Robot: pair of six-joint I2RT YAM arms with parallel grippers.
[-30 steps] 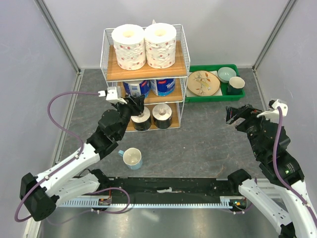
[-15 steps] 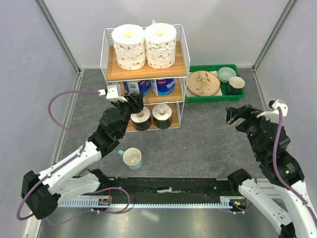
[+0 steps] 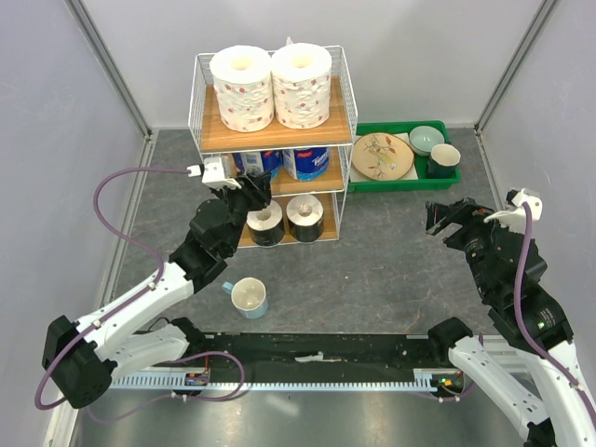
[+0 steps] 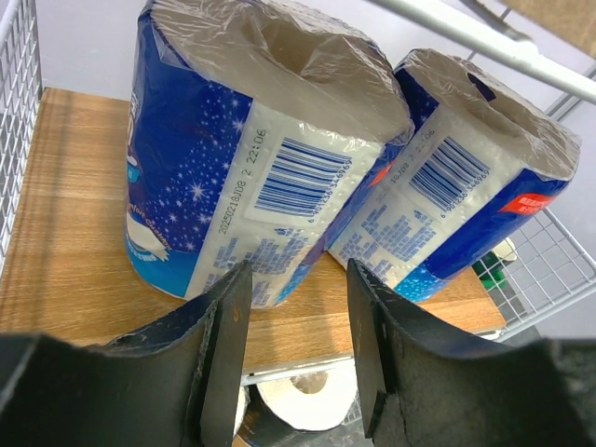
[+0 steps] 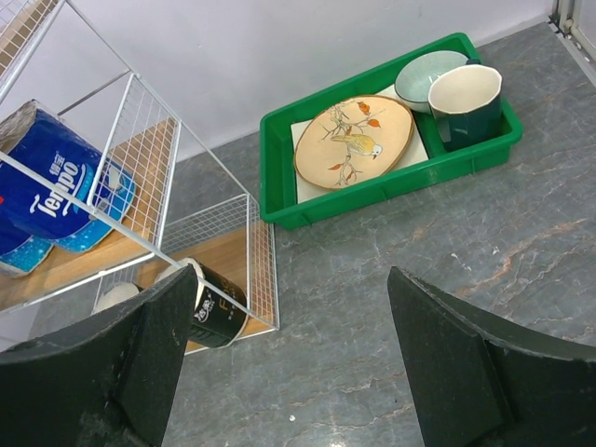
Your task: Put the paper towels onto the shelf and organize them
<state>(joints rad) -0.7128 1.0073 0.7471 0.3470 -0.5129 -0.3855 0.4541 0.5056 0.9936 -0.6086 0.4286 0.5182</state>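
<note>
Paper towels (image 3: pixel 242 88): all six on shelf (image 3: pixel 279 138). Speckled pair top board, blue pair (image 4: pixel 233 158) middle, dark pair (image 3: pixel 305 219) bottom. Left pincer (image 4: pixel 298 279) half-parted, empty, just before blue pair. Right pincer (image 5: pixel 293 279) wide, empty. Final tidying, I reckon; next, back out clear of mesh.

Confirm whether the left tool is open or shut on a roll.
Open, holding nothing: the left wrist view shows the left tool with fingers apart, gap empty; both blue-wrapped rolls sit beyond on the shelf.
</note>
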